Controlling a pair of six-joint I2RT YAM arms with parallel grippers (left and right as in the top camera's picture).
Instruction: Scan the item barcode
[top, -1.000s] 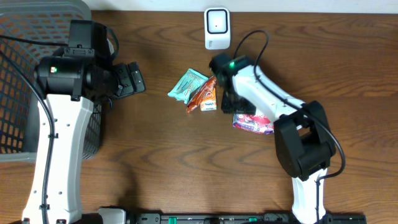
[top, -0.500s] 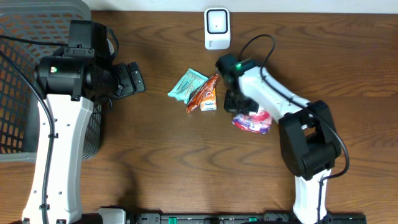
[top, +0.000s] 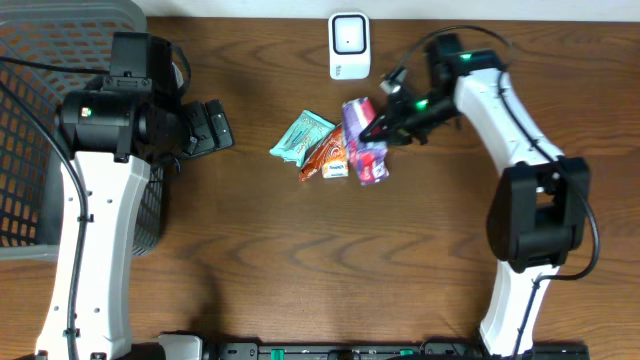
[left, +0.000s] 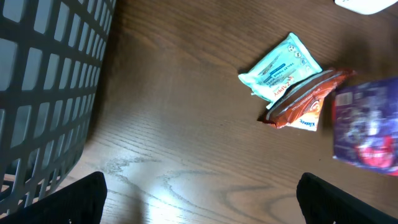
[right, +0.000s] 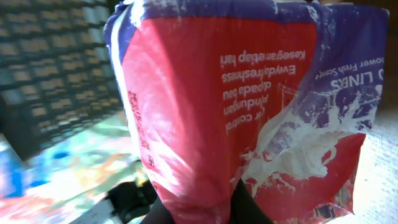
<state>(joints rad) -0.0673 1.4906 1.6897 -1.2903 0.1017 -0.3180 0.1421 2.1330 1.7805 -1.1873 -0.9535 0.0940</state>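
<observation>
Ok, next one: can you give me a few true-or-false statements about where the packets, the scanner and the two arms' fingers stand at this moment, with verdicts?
1. The right fingers are shut on the purple and red packet. True.
2. The left fingers hold the teal packet. False: they are open and empty, apart from it.
3. The white scanner stands on the table near its far edge. True.
4. The orange packet lies well apart from the teal packet. False: the two lie against each other on the table.
</observation>
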